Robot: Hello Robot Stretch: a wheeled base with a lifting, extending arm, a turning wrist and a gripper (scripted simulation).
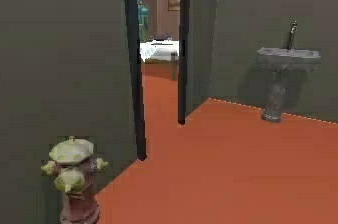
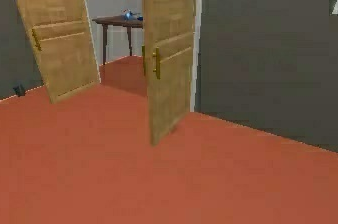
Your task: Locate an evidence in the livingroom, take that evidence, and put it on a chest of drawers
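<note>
Evidence: its location is not yet known to me, so the searching step is in hand. Whether my hand grips anything I cannot tell. Next move, I judge: drive through the doorway (image 1: 160, 62), seeking the livingroom.

The floor (image 2: 127, 160) looks smooth and matt, red-orange. The walls (image 1: 47, 70) are flat, matt dark grey. The doors (image 2: 62, 45) show pale grained wood with brassy metal handles (image 2: 157, 63). The pedestal sink (image 1: 287, 58) looks like dull grey stone, and its tap (image 1: 292, 35) like dark metal. The hydrant (image 1: 74, 175) has worn, mottled paint.

Forward view faces doorway (image 1: 161, 90); side view, near wooden door (image 2: 170, 65).
</note>
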